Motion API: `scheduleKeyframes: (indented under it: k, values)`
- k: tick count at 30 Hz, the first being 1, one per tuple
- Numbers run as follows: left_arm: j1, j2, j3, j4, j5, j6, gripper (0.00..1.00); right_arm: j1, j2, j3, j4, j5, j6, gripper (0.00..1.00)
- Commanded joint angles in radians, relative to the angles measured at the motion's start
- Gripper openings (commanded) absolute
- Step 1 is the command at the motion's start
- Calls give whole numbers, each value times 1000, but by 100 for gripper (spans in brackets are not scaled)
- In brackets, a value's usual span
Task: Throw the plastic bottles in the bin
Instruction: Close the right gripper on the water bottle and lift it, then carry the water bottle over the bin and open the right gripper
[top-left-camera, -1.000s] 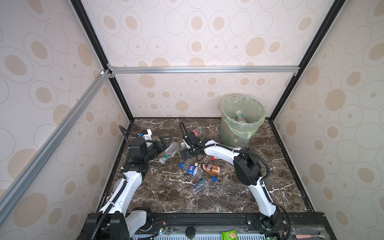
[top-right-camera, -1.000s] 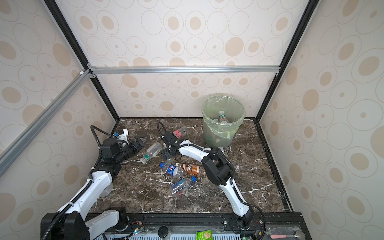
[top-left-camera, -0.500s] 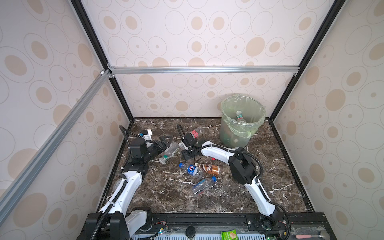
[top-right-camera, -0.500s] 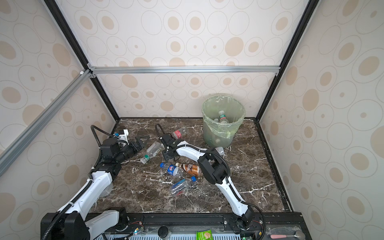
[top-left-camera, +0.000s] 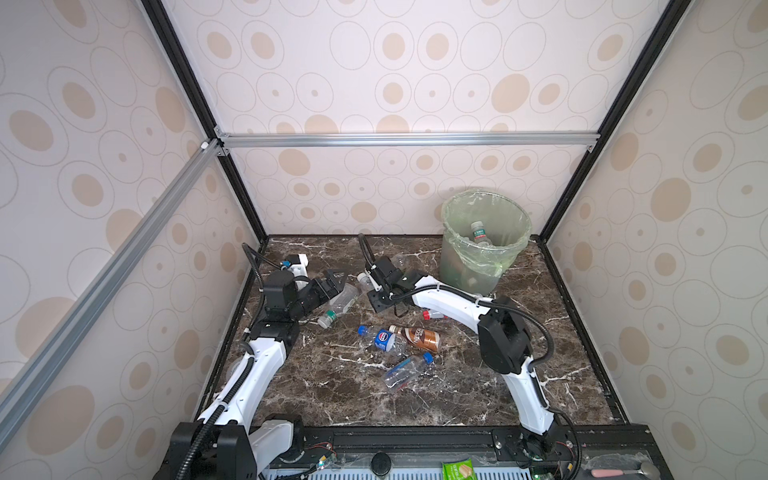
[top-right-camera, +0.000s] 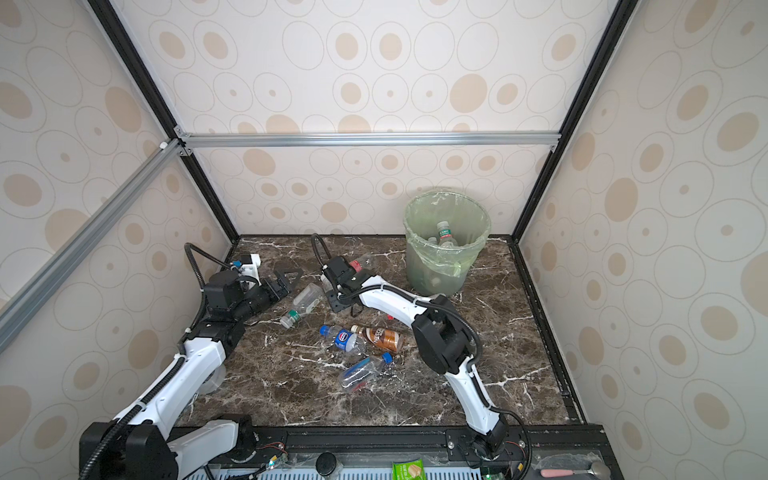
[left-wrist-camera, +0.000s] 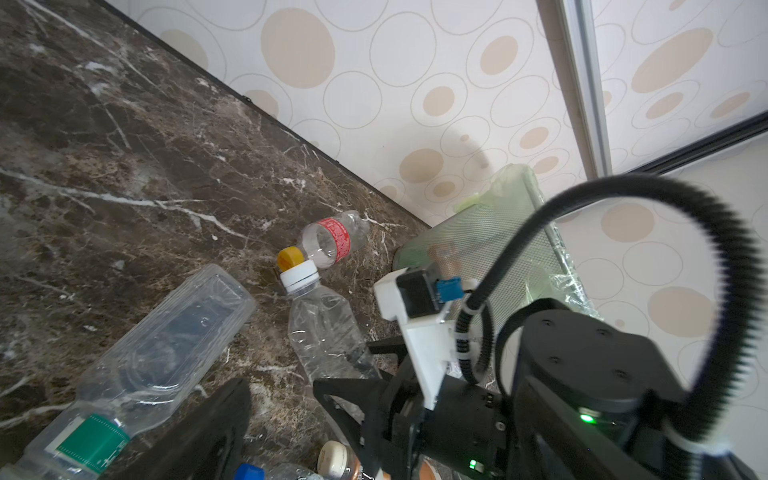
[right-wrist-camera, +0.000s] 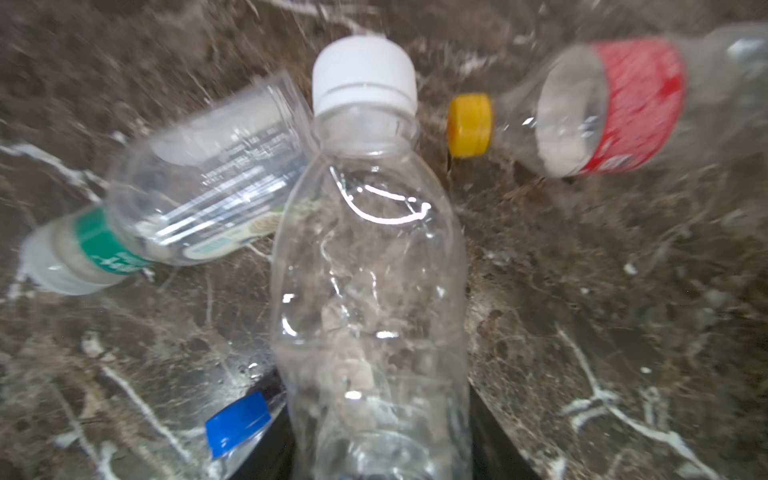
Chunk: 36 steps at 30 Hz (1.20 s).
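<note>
Plastic filled my right wrist view: the clear white-capped bottle (right-wrist-camera: 365, 249) sat between the jaws of my right gripper (right-wrist-camera: 380, 444), which were drawn partway in and pressed on its lower body, cap pointing away from the wrist. Whether it was clear of the table (top-left-camera: 332, 399) I could not tell. Just beside its neck on one side lay the green-labelled bottle (top-left-camera: 341, 300), flat on the marble. On the other side lay the yellow-capped bottle (right-wrist-camera: 602, 108) with a red label, its cap near the white one but apart from it. A blue cap (right-wrist-camera: 237, 420) showed close by one of my right jaws.

Nearer the front, in both top views, the blue-labelled bottle (top-left-camera: 384, 340) and the brown bottle (top-left-camera: 417, 337) lay just beside each other, with a clear blue-capped bottle (top-left-camera: 404, 371) in front of them. A red cap (top-left-camera: 427, 315) peeked out beside my right forearm. My left gripper (top-left-camera: 334, 278) hung with its jaws spread wide and nothing between them, near the base end of the green-labelled bottle. The bin (top-left-camera: 465, 270) stood upright in the far right corner of the table, beyond my right arm and well apart from the held bottle. One bottle in the bin (top-left-camera: 478, 232) showed inside its pale green liner.
</note>
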Motion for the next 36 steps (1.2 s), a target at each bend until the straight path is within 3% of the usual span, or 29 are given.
scheduleKeyframes:
  k: [1, 12, 18, 22, 26, 29, 32, 36]
  values:
    - [-42, 6, 78, 27, -25, 32, 99, -19, -134, -23, 0, 42, -30, 49]
    - [-267, 119, 267, 90, -69, 88, 99, -155, -389, 111, -62, 128, -136, 49]
    - [-380, 202, 403, 117, -96, 132, 99, -244, -511, 204, -52, 248, -219, 48]
    - [-427, 246, 451, 117, -107, 154, 99, -287, -614, 168, 44, 339, -288, 48]
    - [-439, 267, 446, 122, -111, 149, 99, -393, -649, 105, 73, 301, -248, 48]
    - [-443, 276, 437, 124, -110, 141, 99, -496, -585, 68, 41, 250, -194, 50]
    - [-446, 279, 437, 113, -111, 140, 99, -572, -482, 93, -44, 175, -132, 58]
    - [-447, 279, 432, 92, -115, 146, 99, -576, -421, 142, -97, 181, -132, 86]
